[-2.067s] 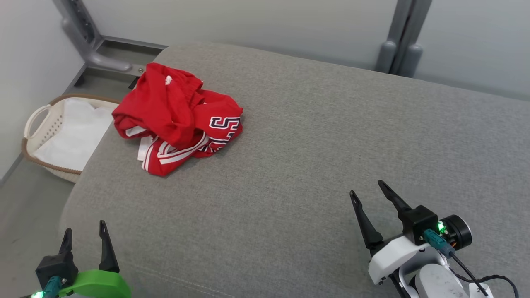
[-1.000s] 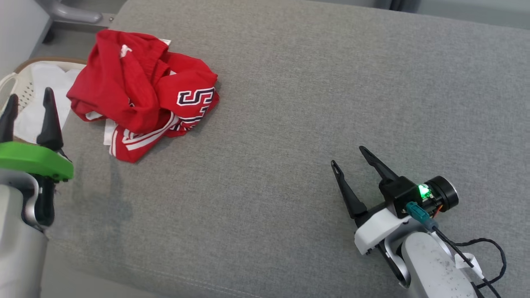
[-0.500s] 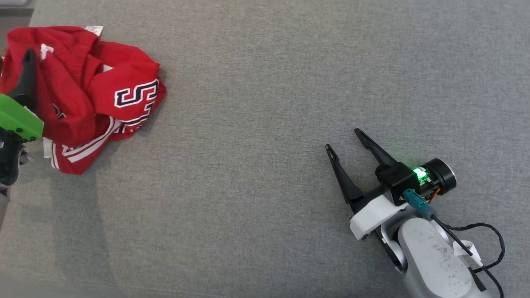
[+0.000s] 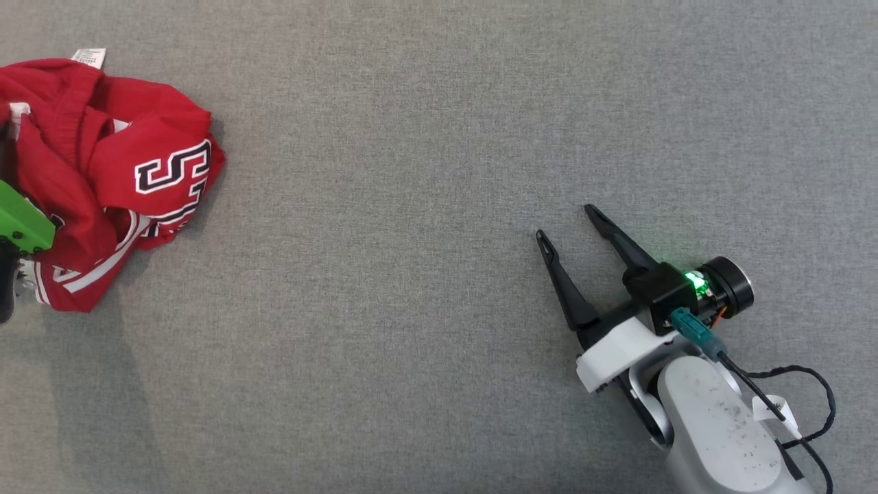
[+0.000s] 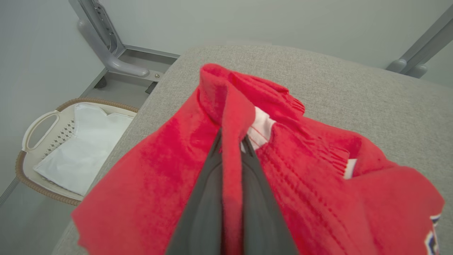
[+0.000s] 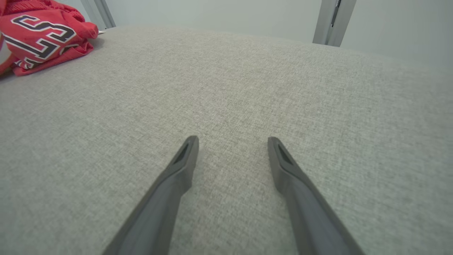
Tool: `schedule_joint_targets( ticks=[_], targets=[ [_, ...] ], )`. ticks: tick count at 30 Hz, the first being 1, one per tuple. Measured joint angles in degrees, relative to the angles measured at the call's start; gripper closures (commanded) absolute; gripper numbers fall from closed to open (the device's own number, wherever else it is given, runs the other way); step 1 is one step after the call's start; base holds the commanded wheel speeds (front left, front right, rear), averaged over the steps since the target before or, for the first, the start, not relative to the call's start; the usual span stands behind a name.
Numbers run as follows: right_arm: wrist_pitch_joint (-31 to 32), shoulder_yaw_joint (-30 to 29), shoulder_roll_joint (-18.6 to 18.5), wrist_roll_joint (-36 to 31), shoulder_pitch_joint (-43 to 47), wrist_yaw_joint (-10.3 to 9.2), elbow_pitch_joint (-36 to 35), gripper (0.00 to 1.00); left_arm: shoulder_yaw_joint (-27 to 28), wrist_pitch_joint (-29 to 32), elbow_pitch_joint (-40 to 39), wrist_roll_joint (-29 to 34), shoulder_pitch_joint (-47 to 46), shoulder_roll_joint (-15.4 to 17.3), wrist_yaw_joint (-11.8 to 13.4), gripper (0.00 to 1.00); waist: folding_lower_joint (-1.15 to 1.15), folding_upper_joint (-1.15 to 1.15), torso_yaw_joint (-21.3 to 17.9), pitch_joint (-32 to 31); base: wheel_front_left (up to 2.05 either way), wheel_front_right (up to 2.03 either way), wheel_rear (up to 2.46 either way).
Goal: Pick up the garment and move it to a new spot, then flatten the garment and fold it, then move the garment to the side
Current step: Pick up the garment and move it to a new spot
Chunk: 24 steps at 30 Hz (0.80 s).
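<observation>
- The left gripper (image 5: 231, 141) is clamped on a raised fold of the red garment (image 5: 311, 184). Its two dark fingers (image 5: 205, 198) are pressed together with the cloth pinched between them.
- The rest of the garment lies crumpled around that gripper and spreads to its right on the grey cushion (image 5: 354, 88). White stripes and dark-edged white lettering (image 4: 171, 171) show on the side away from the fingers.
- To the left of the left gripper, past the cushion's edge, a pale basket (image 5: 39, 120) stands on the floor with a white cloth (image 5: 81, 148) lying in it.
- The right gripper (image 4: 564, 222) has its fingers spread apart with nothing between them, low over bare cushion. Whether the tips touch the fabric cannot be told.
- From the right gripper, the garment lies well apart, ahead and off to its left.
</observation>
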Motion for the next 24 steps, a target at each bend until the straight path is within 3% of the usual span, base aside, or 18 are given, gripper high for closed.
schedule_joint_targets(
  ticks=[6,16,24],
  targets=[
    [0.0,0.0,-0.1,1.5,1.7,0.00,0.4,0.00,-2.5,-6.0,-1.1,1.4,-2.6,0.9,0.0,1.00,0.00,0.00,0.0,-3.6,0.00,0.00,0.00],
    [0.0,-0.6,-0.1,4.6,6.3,0.00,-0.1,0.00,-2.6,-7.5,-12.0,5.7,-6.6,0.2,0.0,1.00,0.00,0.00,-2.1,-11.0,0.00,0.00,0.00],
    [0.0,-1.7,-0.1,5.6,9.3,0.00,-1.1,0.00,0.7,-7.7,-23.5,8.8,-5.1,-5.3,0.0,1.00,0.00,0.00,-7.6,-13.9,0.00,0.00,0.00]
  ],
)
